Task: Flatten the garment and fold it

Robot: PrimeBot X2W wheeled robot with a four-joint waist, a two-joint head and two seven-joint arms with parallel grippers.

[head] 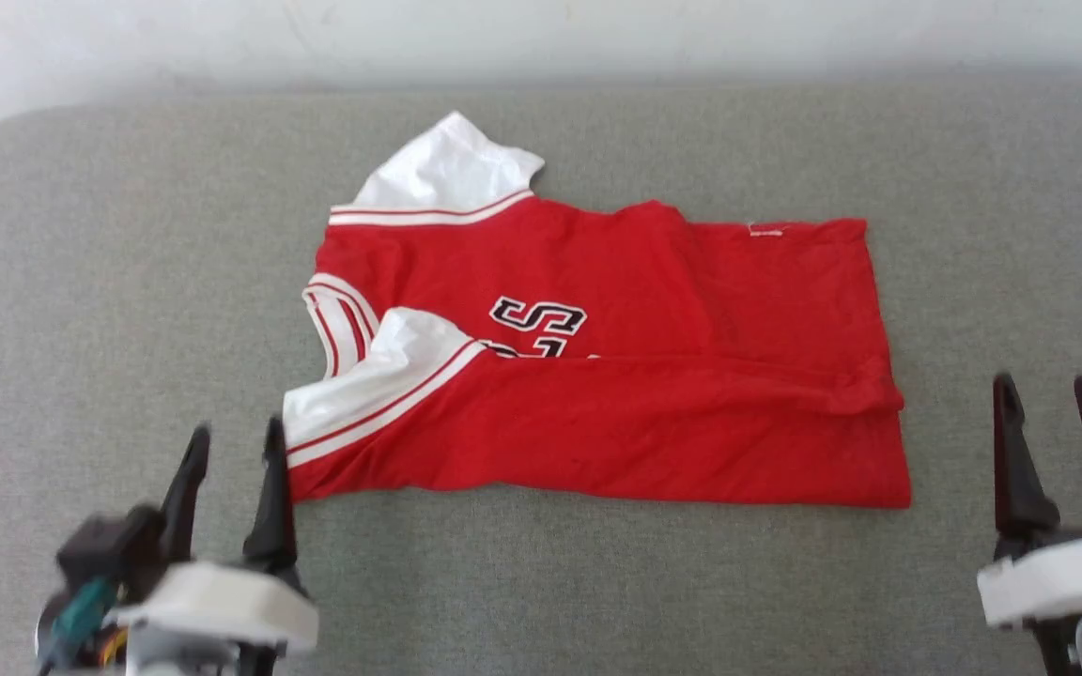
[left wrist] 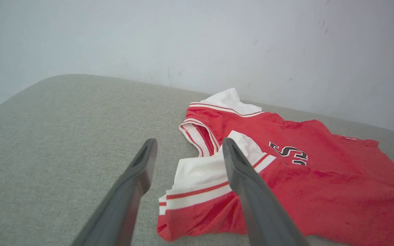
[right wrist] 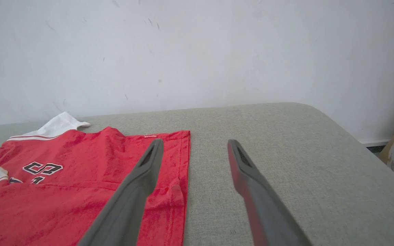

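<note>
Red jersey cloth, the garment (head: 616, 413) lies on the grey table (head: 81, 282) ahead of and between my claws, its long axis running side to side. The left claw (head: 237, 427) is nearer, just beside the white sleeve corner. The right claw (head: 1043, 382) stands apart from the hem. Both are spread and empty. The near edge is folded over the lettering.

The garment (head: 654, 413) carries one legible mark: a large black character (head: 538, 315) with a white outline, printed on the red chest panel, which reads as an "S". Just below it is a second row of black, white-outlined characters (head: 541, 349). A fold of red fabric covers all but their upper edges, so they cannot be read. A small white tag (head: 766, 229) sits at the far edge of the red cloth — too small for any wording to be read.
</note>
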